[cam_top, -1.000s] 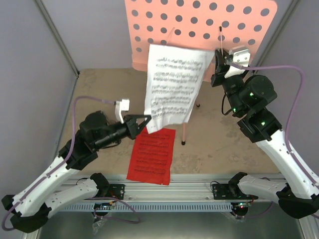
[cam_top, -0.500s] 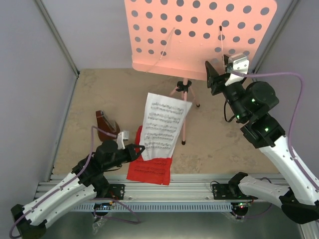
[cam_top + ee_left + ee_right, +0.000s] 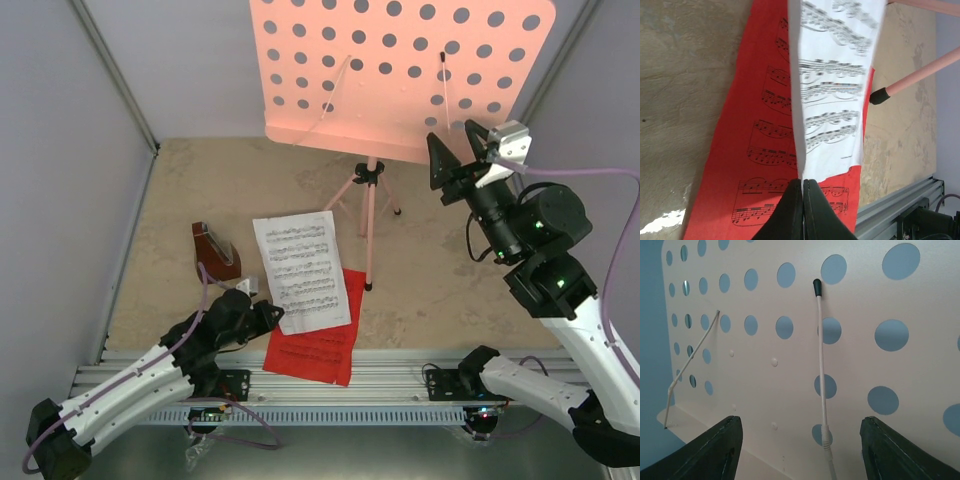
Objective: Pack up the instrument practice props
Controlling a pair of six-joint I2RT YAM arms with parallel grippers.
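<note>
The white music sheet (image 3: 302, 270) lies tilted over the red music sheet (image 3: 318, 348) on the floor. My left gripper (image 3: 272, 312) is shut on the white sheet's near edge; in the left wrist view the closed fingertips (image 3: 803, 184) pinch that white sheet (image 3: 835, 100) above the red sheet (image 3: 760, 125). The pink music stand's hole-dotted desk (image 3: 400, 70) stands on its tripod (image 3: 368, 205). My right gripper (image 3: 455, 160) is open by the desk's lower right edge, and it (image 3: 800, 422) faces the desk (image 3: 770, 385) and a wire page holder (image 3: 821, 365), holding nothing. The brown metronome (image 3: 215, 252) stands at the left.
A black-tipped stand leg (image 3: 880, 95) rests just right of the sheets. A second wire page holder (image 3: 690, 355) sits on the desk's left side. Grey walls close in left and right, and the aluminium rail (image 3: 400, 375) runs along the near edge.
The white sheet came off the stand's desk, drawn down and toward me by the left gripper onto the red sheet. The right gripper opened and drew back to the right.
</note>
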